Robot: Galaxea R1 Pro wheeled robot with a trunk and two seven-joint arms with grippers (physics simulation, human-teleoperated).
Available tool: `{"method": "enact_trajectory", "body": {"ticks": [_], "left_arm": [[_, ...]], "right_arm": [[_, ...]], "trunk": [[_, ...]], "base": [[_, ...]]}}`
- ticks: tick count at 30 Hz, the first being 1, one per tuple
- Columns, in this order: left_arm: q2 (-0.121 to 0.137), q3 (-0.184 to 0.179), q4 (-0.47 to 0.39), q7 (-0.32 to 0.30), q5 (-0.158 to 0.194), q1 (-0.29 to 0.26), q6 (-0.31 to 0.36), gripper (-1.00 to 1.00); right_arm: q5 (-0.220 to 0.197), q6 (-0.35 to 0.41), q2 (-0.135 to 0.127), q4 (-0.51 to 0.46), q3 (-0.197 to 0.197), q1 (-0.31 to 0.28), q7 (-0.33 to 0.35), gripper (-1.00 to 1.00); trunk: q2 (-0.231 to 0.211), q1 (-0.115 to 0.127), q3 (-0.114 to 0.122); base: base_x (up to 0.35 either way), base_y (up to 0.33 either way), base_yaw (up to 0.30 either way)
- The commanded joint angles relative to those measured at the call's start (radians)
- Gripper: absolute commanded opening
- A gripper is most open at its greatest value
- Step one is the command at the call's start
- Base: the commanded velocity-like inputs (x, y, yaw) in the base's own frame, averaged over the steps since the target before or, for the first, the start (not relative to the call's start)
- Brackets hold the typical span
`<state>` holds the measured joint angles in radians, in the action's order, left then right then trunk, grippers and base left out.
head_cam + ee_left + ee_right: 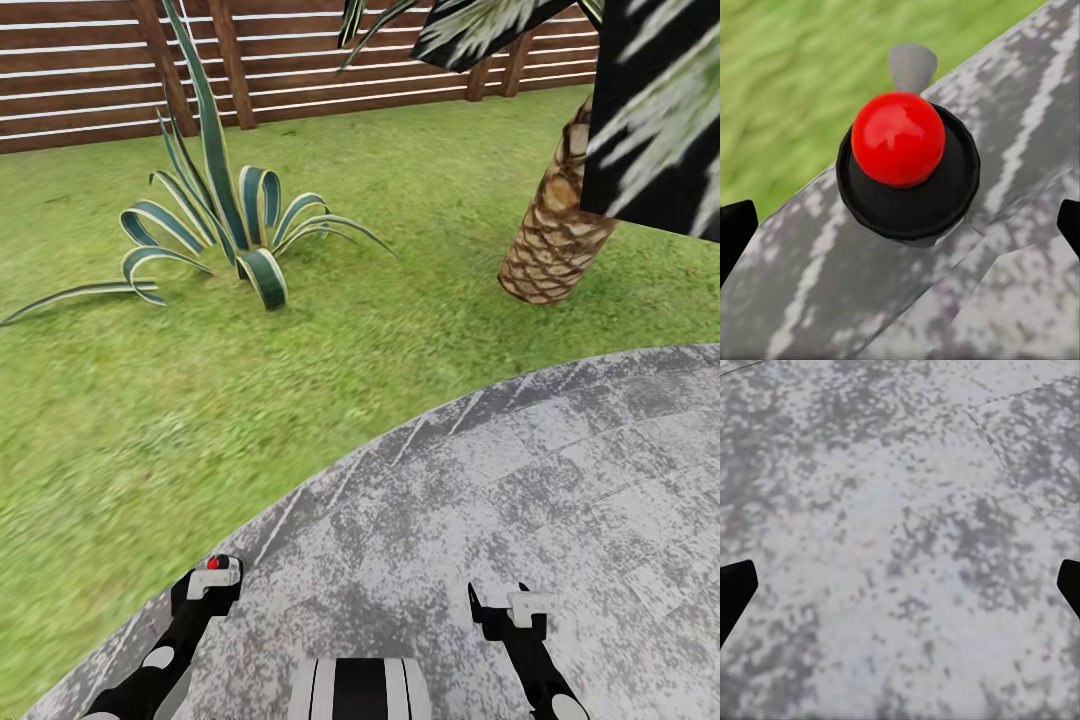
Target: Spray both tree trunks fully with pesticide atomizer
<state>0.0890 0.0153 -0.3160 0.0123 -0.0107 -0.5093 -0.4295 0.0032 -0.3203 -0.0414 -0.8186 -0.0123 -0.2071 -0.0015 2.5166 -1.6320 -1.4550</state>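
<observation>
The pesticide atomizer point(898, 139) is a small black bottle with a round red tip, seen from above on the grey paving by the lawn's edge. In the head view its red tip point(213, 563) shows at the end of my left gripper point(214, 578). In the left wrist view, the left gripper point(902, 229) stands open, its black fingertips point(735, 229) wide of the bottle on either side with gaps between. My right gripper point(500, 603) hangs open over bare paving, and the right gripper point(900, 585) has nothing between its fingers. One tree is in view ahead right.
I stand on a round grey stone patio point(520, 470) edged by lawn point(150, 420). A striped-leaf plant point(235, 235) grows ahead left. A scaly brown palm stem point(555, 235) rises ahead right under black foliage point(650, 110). A brown slat fence point(90, 70) closes the back.
</observation>
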Motion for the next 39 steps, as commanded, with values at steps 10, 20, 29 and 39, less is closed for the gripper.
{"method": "enact_trajectory", "body": {"ticks": [10,20,29,39], "left_arm": [[0.000,0.000,0.000,0.000,0.000,0.000,0.001,1.00],[0.000,0.001,-0.001,0.000,0.000,0.000,0.001,1.00],[0.000,0.002,-0.001,0.001,0.000,0.000,0.002,1.00],[0.002,0.002,-0.002,0.002,0.001,0.000,0.002,-1.00]], "right_arm": [[0.000,0.000,0.000,0.000,0.000,0.000,0.000,1.00],[0.000,0.000,0.000,-0.001,0.000,0.000,0.000,1.00],[0.000,0.000,0.000,-0.001,0.000,0.000,0.000,1.00],[0.000,0.000,0.000,-0.001,0.000,0.000,0.000,1.00]], "trunk": [[0.000,0.000,0.000],[0.000,0.000,0.000],[0.000,0.000,0.000],[0.000,0.000,0.000]], "base": [[0.000,0.000,0.000],[0.019,0.000,0.000],[0.017,0.000,0.000],[0.000,0.000,0.000]]}}
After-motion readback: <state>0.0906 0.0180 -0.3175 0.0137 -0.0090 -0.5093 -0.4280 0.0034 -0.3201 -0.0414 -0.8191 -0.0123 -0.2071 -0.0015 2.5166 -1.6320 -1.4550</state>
